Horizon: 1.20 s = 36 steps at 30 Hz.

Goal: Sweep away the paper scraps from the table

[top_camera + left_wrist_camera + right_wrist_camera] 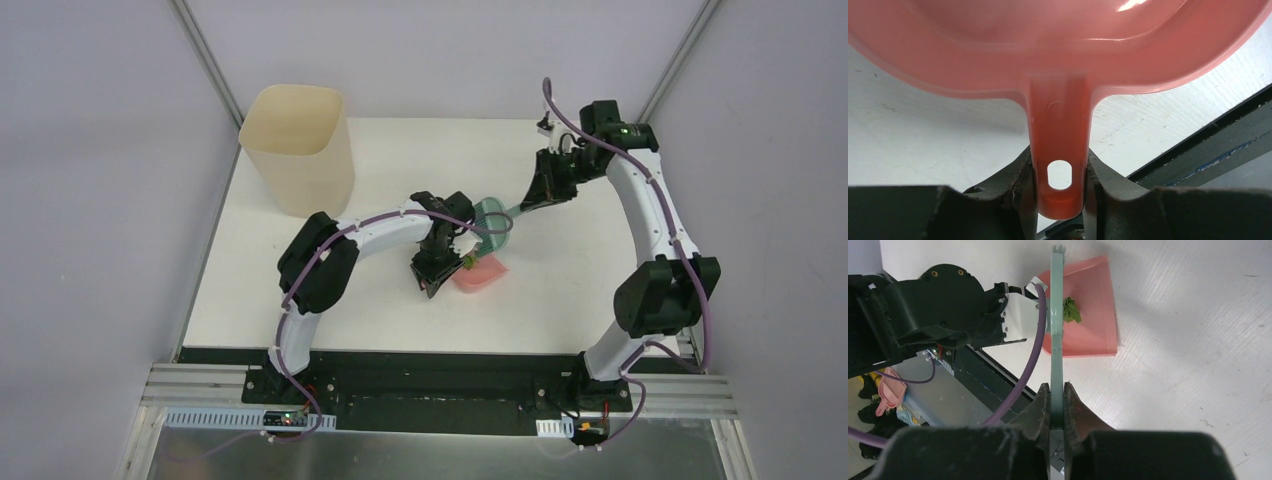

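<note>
one green paper scrap point(1071, 310), lying inside pink dustpan point(1093, 325) on table point(1188, 365), just beside teal brush point(1056, 340) at its 3 o'clock; left gripper point(1060, 175) clamped on dustpan handle, right gripper point(1056, 395) clamped on brush handle.

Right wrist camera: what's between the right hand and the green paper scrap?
The brush in the right hand spans it, over bare table and the dustpan's front edge; the right wrist view shows this.
</note>
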Motion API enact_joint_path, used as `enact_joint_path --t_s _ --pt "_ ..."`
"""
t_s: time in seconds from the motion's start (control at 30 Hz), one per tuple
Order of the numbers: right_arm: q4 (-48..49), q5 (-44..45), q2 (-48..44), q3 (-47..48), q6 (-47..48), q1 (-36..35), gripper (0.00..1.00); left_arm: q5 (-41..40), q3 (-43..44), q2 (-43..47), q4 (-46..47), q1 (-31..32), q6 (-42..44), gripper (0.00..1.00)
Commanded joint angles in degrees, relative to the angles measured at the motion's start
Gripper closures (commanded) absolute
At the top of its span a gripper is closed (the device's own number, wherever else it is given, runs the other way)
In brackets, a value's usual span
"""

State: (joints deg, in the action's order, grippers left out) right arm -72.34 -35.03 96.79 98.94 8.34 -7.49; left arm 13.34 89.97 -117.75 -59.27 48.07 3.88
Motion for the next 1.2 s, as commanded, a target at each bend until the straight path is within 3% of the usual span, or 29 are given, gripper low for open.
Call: enact_joint_path --t_s 0.0,0.13,0.43,0.53,0.8,0.97,1.17 --pt "0.6 -4.0 -5.0 2.3 -1.3 2.9 1.0 -1.3 -0.5 3.6 1.1 0.9 1.2 0.9" --pt "1.3 2.5 -5.7 3.0 -0.2 4.1 1.0 -1.7 -0.8 3.9 1.2 1.1 1.3 0.9" --pt "4.8 36.6 -3.4 6.3 8.7 4.2 1.0 -4.1 0.1 5.4 -2.1 1.5 0.6 0.9" --pt "6.4 43.6 -2.9 6.1 10.8 4.2 1.0 -4.3 -0.8 6.8 -2.0 1.5 0.9 0.9" --pt "7.6 43.3 -5.7 -0.8 9.2 4.3 1.0 -6.8 -3.0 10.3 -0.4 2.0 0.8 0.9" --pt "7.6 32.7 -10.5 -6.1 5.7 5.0 1.0 -7.8 -4.2 12.0 1.2 2.0 0.9 0.9" --pt "7.3 27.7 -17.2 -9.8 4.3 5.4 1.0 -8.8 -3.8 12.0 1.1 1.9 0.7 0.9"
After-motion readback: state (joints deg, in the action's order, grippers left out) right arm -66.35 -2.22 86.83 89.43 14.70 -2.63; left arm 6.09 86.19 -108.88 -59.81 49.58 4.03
